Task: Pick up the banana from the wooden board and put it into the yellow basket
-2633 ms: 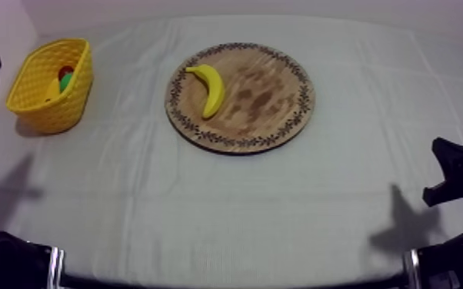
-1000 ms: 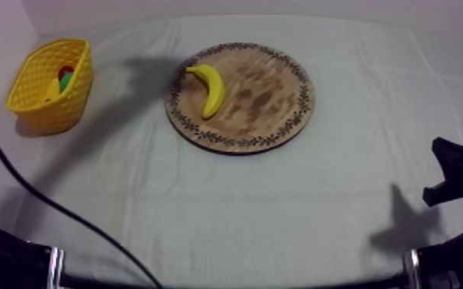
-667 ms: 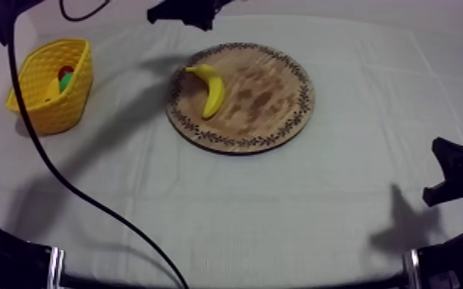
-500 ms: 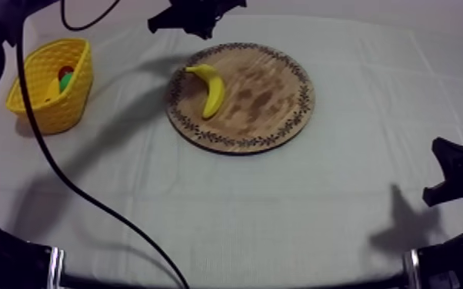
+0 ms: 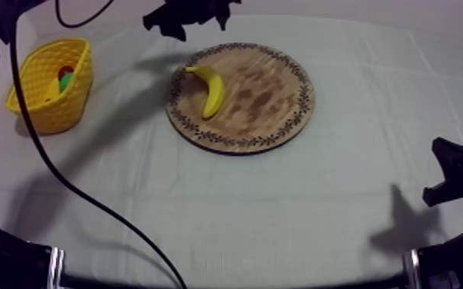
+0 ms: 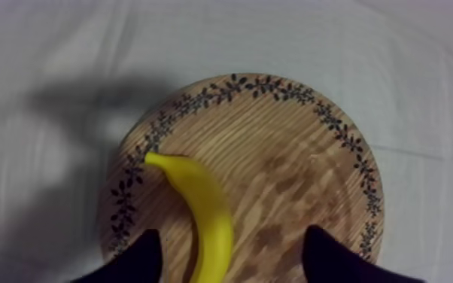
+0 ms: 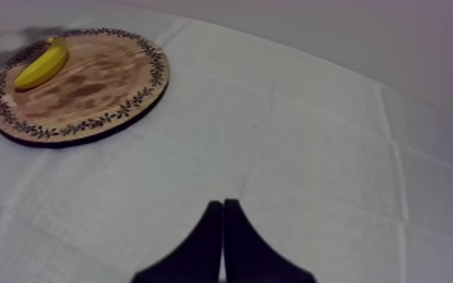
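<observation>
The yellow banana [image 5: 211, 88] lies on the left part of the round wooden board [image 5: 269, 100], curving toward its rim. My left gripper [image 5: 198, 23] hovers above the board's far left edge, open. In the left wrist view its fingertips [image 6: 153, 239] stand wide apart on either side of the banana [image 6: 203, 207], above the board [image 6: 297, 165] and not touching the fruit. The yellow basket [image 5: 67, 111] stands at the far left of the table. My right gripper [image 7: 223, 205] is shut on nothing, low at the right side [image 5: 444, 171].
Inside the basket lie a red and green piece [image 5: 65, 77] and something yellow. From the right wrist view, the board [image 7: 86, 94] with the banana [image 7: 41, 66] sits well ahead, with bare cloth between. The left arm's shadow falls across the cloth beside the basket.
My left arm has swung in over the far left of the table to above the board's edge, and its fingers have just spread apart. The right arm, banana and basket have not moved.
</observation>
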### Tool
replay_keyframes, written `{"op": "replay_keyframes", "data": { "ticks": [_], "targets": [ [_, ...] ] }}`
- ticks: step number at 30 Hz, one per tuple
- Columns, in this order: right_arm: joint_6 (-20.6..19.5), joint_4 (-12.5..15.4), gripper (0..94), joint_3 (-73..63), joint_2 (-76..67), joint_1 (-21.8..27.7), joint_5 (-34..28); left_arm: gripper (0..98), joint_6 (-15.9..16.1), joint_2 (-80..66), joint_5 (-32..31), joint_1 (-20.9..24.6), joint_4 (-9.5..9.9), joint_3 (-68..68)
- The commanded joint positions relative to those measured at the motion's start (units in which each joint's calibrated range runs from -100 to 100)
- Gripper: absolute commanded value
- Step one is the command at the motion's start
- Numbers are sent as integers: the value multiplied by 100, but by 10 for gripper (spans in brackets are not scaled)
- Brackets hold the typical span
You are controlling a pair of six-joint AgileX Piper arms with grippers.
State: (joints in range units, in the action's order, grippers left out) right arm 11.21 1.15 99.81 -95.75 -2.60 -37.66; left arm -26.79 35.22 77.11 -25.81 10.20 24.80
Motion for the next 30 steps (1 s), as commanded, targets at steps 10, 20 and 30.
{"op": "replay_keyframes", "data": {
  "ticks": [10,20,30],
  "targets": [
    [0,0,3,-3,0,0,0,786,200,-142,-88,86,-153,-344],
    [0,0,3,-3,0,0,0,781,196,145,-89,74,-452,-863],
    [0,0,3,-3,0,0,0,771,160,805,-2,73,-708,-503]
  ]
}}
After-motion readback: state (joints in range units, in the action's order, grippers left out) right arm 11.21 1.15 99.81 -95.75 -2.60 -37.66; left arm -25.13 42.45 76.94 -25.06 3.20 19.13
